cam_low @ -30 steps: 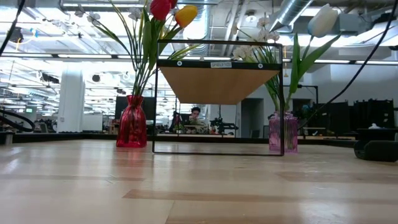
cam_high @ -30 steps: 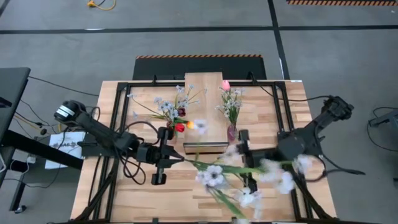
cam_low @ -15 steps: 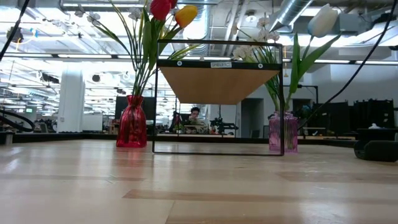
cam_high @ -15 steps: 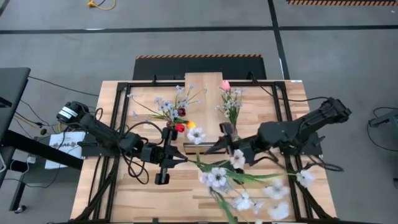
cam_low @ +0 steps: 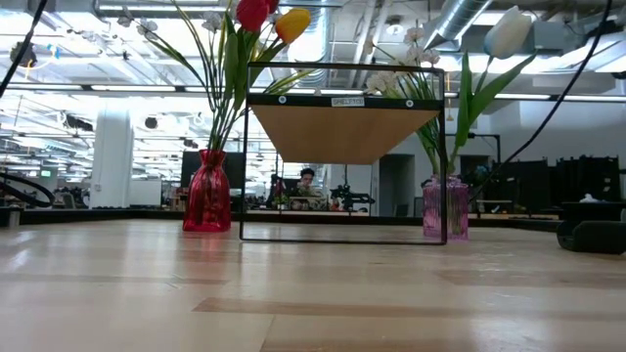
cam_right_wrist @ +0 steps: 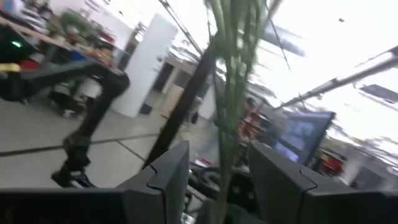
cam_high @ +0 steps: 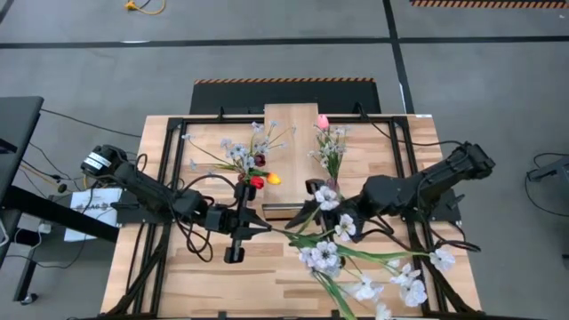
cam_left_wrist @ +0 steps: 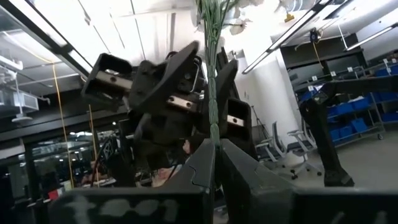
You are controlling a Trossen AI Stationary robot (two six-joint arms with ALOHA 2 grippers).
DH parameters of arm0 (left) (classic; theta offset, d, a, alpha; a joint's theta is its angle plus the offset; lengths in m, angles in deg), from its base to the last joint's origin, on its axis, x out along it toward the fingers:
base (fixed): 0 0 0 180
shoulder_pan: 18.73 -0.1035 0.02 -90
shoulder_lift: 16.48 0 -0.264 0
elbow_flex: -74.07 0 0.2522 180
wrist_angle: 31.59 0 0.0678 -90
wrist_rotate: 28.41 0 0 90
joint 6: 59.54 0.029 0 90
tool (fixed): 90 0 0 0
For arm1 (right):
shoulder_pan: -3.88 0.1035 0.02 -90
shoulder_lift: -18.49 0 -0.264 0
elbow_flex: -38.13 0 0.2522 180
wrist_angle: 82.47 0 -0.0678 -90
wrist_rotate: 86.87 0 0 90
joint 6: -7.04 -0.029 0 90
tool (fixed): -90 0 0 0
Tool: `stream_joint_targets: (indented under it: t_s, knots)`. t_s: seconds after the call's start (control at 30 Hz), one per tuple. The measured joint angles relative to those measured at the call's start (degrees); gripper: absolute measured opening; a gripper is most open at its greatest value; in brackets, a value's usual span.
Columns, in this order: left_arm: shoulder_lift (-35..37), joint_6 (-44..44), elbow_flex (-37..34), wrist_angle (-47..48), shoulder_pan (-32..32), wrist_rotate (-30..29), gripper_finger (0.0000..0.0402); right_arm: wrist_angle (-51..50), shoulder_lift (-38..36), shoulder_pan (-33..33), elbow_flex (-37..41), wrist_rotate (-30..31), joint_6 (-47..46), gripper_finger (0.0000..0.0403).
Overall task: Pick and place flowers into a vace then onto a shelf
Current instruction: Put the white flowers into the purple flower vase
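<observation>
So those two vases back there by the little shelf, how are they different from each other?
The red vase is bulbous and deep red; the pink vase is pale and straighter-sided. The red vase carries a red and a yellow tulip among its stems; the pink vase holds small pale blossoms and a tulip. The red vase stands at one end of the shelf, the pink vase at the other. Both stand upright on the table, not on the shelf.
</observation>
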Motion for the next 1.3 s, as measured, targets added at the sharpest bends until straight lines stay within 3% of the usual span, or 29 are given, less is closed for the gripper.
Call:
stream_joint_targets:
  t_s: [0.73,0.93,1.03,1.17,1.3]
  knots:
    - [0.0,-0.8,0.0,0.81,-0.29,-0.47,0.0,2.04,0.0,-2.43,-0.94,-6.0,-2.45,0.0117]
    - [0.0,-2.76,0.0,1.15,-1.65,-0.42,0.0,2.69,0.0,-4.2,-0.95,-10.24,-4.66,0.0108]
    - [0.0,-3.43,0.0,1.16,-1.88,-0.42,0.0,2.64,0.0,-4.54,-0.95,-10.48,-4.68,0.0084]
    - [-0.01,-3.5,0.0,1.35,-1.86,-0.33,0.0,1.96,0.0,-4.54,-0.96,-11.09,-2.96,0.0018]
    - [-0.01,-3.5,0.0,1.46,-1.84,-0.13,0.0,1.43,0.0,-4.54,-0.96,-11.14,-2.63,0.0008]
